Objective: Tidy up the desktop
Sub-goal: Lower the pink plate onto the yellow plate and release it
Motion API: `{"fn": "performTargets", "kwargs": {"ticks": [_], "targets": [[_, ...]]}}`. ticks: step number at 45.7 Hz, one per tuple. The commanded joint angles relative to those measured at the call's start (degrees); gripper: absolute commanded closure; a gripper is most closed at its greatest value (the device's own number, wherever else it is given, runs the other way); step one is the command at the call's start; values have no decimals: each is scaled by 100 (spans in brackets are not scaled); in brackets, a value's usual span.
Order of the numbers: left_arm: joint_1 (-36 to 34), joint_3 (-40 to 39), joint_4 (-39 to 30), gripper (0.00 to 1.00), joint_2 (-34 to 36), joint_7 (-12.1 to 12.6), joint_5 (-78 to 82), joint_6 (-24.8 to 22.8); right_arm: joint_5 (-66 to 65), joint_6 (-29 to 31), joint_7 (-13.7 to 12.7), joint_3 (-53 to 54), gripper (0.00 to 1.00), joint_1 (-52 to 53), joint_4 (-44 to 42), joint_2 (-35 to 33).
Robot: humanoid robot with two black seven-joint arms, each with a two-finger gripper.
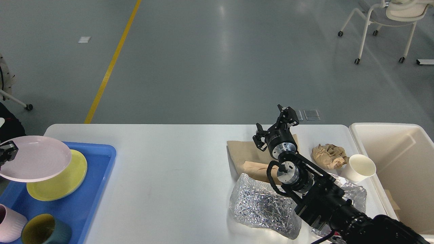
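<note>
The white desktop (176,176) fills the lower view. My left gripper (10,149) shows only at the far left edge. It is shut on the rim of a pink plate (34,157), held level well above a yellow plate (64,184) in the blue tray (96,193). My right gripper (274,122) is open and empty, hovering over the far edge of a flat brown paper bag (244,154). A crumpled brown paper (329,154), a white paper cup (361,167) and crinkled silver foil (262,206) lie around the right arm.
The tray also holds a pink cup (10,227) and a teal cup (45,232) at its near end. A cream-white bin (400,162) stands at the table's right end. A wheeled chair (390,20) stands on the floor far right.
</note>
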Motion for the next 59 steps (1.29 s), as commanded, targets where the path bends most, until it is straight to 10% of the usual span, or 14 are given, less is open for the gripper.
{"fn": "performTargets", "kwargs": {"ticks": [1,43,59], "targets": [[486,-249,187,100,3,-2,3,438,4,0,0,0,0,0,0,0],[1753,-1418,758,96,-367,-2,-5,1045,4,0,0,0,0,0,0,0],[1876,-1418,969,67,-419,-2,3,1045,4,0,0,0,0,0,0,0]]}}
